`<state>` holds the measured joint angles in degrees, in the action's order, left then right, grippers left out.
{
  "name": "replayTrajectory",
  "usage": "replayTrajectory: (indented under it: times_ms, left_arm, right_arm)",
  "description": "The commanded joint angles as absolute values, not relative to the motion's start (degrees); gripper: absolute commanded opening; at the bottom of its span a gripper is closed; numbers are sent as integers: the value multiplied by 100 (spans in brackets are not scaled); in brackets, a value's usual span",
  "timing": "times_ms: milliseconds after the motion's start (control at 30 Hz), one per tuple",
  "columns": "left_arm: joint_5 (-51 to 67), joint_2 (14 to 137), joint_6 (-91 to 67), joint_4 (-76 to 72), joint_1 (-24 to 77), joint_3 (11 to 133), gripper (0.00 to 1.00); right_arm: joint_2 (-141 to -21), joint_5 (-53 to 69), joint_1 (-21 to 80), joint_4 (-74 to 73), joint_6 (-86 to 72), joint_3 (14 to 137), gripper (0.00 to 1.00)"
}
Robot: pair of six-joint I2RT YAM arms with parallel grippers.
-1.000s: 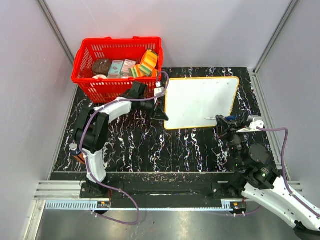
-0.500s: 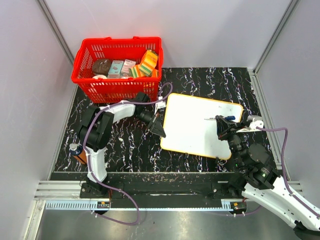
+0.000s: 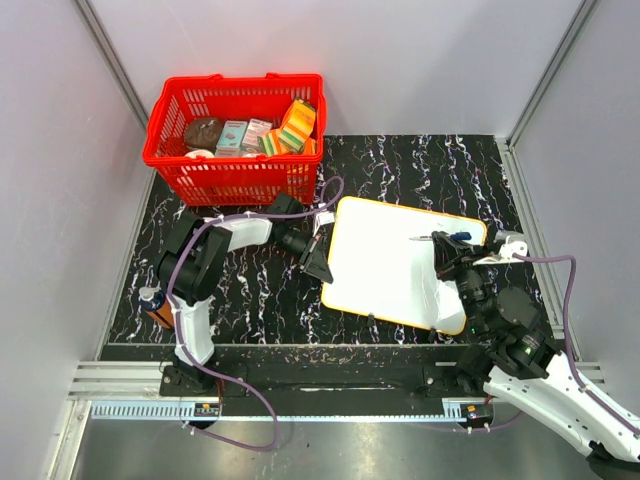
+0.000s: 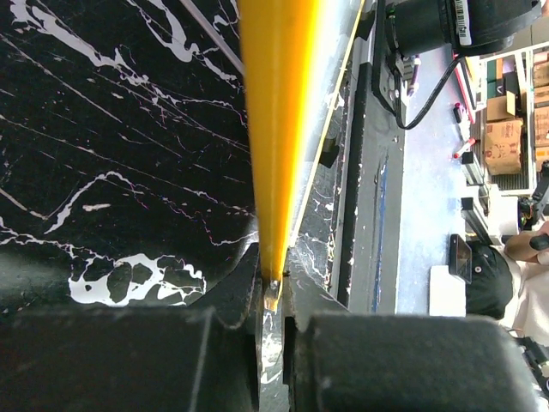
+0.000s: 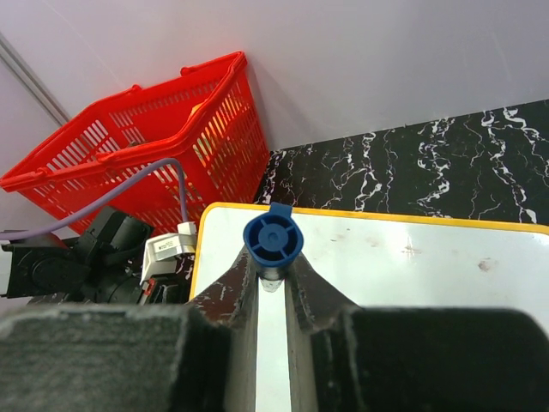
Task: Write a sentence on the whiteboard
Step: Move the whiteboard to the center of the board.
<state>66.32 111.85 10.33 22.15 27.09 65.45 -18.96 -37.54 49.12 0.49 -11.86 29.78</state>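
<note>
Nothing is written yet: the whiteboard (image 3: 395,262), right of centre in the overhead view, looks blank, its left rim pinched by the left pincer (image 3: 322,262), while the right pincer (image 3: 450,254) clamps a blue-ended marker (image 5: 273,240) over its right side.

1. red basket (image 3: 236,150) blocks the back-left corner.
2. whiteboard (image 3: 385,265) spans the middle — left gripper (image 4: 273,293) clamped on its left edge, right gripper (image 5: 273,273) with a marker (image 5: 272,239) over its right.
3. bare tabletop (image 3: 420,165) behind the whiteboard — open room.
</note>
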Motion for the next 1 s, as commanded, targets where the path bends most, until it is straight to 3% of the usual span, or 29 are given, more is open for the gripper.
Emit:
replayTrajectory:
  times_ms: [0, 200, 533, 667, 867, 900, 967]
  left_arm:
    - [5546, 10961, 1168, 1828, 2742, 6416, 5]
    - [5423, 10662, 1318, 1872, 2733, 6293, 37]
    - [5537, 10178, 1468, 1898, 2637, 6171, 67]
    - [5669, 9713, 1521, 1828, 2365, 5986, 84]
    - [6178, 9457, 678, 1450, 1732, 6081, 90]
    - [6222, 9474, 607, 1433, 1688, 6117, 98]
    - [6223, 9466, 580, 1433, 1687, 6178, 98]
  right_arm:
    - [-1793, -3964, 4931, 105, -1230, 3120, 0]
    - [-1775, -3955, 4939, 105, -1292, 3059, 0]
    - [-1679, -3929, 4931, 26, -1327, 3103, 0]
    - [-1635, -3929, 4931, 26, -1353, 3076, 0]
    - [-1793, -3806, 4931, 35, -1424, 3111, 0]
    - [-1836, -3780, 4922, 35, -1467, 3137, 0]
    - [-1977, -3700, 4931, 35, -1494, 3164, 0]
